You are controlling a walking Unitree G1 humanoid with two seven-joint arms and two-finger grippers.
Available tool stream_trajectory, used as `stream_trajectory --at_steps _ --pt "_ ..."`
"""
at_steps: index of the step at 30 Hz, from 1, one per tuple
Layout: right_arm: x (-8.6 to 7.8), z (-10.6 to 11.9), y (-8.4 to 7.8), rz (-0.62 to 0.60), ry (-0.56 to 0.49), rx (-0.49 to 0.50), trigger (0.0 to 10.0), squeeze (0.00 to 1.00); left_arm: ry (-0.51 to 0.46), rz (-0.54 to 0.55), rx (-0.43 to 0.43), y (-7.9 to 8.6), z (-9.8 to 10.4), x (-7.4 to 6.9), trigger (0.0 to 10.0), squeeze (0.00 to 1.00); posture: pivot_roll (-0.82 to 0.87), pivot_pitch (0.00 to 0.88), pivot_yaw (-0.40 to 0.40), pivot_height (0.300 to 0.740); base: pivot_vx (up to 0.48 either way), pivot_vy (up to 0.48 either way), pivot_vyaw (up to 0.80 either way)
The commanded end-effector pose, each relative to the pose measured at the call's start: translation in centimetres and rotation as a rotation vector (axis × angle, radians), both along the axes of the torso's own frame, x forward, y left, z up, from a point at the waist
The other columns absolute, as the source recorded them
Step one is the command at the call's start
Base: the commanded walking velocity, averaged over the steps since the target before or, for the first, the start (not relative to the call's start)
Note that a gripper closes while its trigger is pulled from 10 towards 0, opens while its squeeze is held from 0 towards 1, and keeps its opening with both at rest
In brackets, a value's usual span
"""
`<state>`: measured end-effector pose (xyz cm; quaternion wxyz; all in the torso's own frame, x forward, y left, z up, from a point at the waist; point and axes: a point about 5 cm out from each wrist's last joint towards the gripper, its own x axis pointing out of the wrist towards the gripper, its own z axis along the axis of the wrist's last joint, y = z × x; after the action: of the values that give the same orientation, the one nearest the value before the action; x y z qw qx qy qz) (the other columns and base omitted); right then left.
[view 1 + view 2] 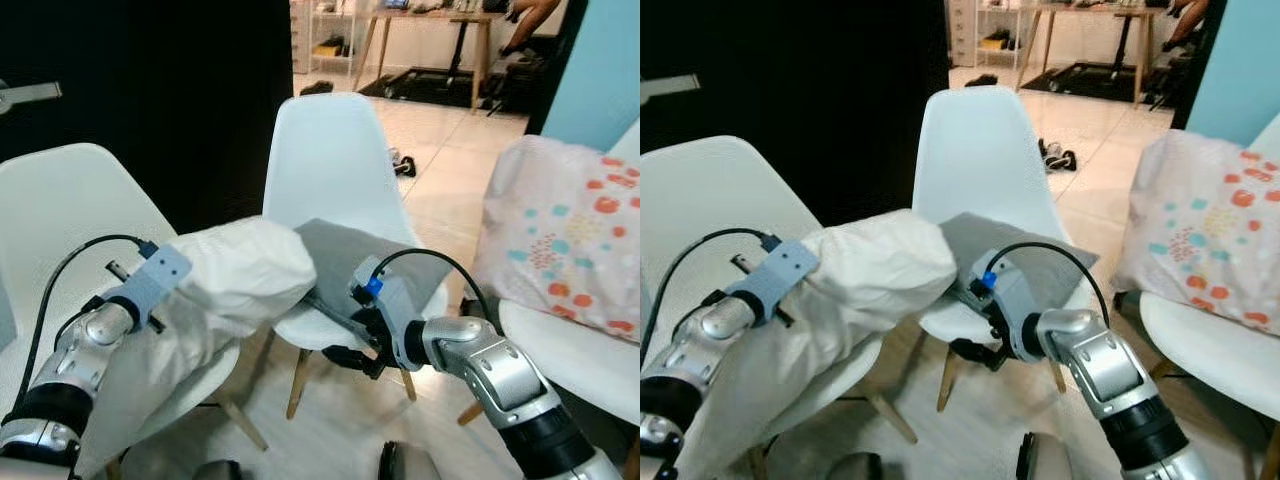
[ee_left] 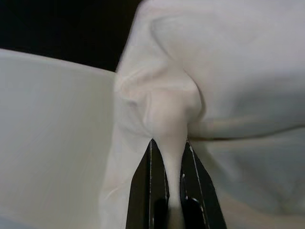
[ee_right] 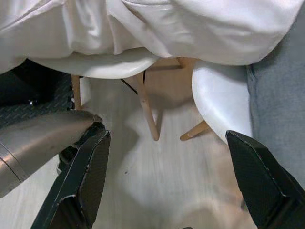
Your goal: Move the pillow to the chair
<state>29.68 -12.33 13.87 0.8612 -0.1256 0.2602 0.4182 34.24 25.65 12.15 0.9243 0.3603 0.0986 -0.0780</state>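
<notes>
A white pillow [image 1: 235,275] lies across the seat of the left white chair [image 1: 70,200], and its end reaches toward the middle white chair [image 1: 330,150]. My left gripper [image 2: 169,145] is shut on a pinched fold of the pillow's cover. My right gripper [image 3: 167,136] is open with its fingers [image 3: 86,167] spread wide. It hangs low by the front edge of the middle chair, just under the pillow's end, with nothing between the fingers. A grey pad [image 1: 380,260] rests on the middle chair's seat.
A floral pillow [image 1: 570,240] sits on a third white chair [image 1: 570,350] at the right. A black wall [image 1: 180,90] rises behind the chairs. Farther back are shoes [image 1: 400,160] on the tiled floor and a wooden desk [image 1: 430,20].
</notes>
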Motion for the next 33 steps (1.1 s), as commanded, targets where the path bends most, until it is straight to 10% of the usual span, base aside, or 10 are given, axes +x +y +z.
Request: stream_trajectory --at_steps 1,25,33 --pt "0.0 0.2 0.3 0.007 -0.005 -0.004 10.0 0.00 0.002 0.011 -0.028 0.1 0.3 0.1 10.0 0.00 0.03 0.000 -0.027 0.542 0.000 0.000 0.00" --pt "-0.6 0.2 0.6 0.042 0.032 -0.021 10.0 0.00 0.356 0.240 0.256 6.9 -2.4 -4.9 10.0 0.02 0.04 0.000 -0.026 0.542 0.000 0.000 0.00" --pt "-0.7 0.4 0.6 0.051 0.036 -0.026 10.0 0.00 0.457 0.317 0.549 9.9 -3.5 -7.2 10.0 0.00 0.04 0.000 -0.030 0.542 0.000 0.000 0.00"
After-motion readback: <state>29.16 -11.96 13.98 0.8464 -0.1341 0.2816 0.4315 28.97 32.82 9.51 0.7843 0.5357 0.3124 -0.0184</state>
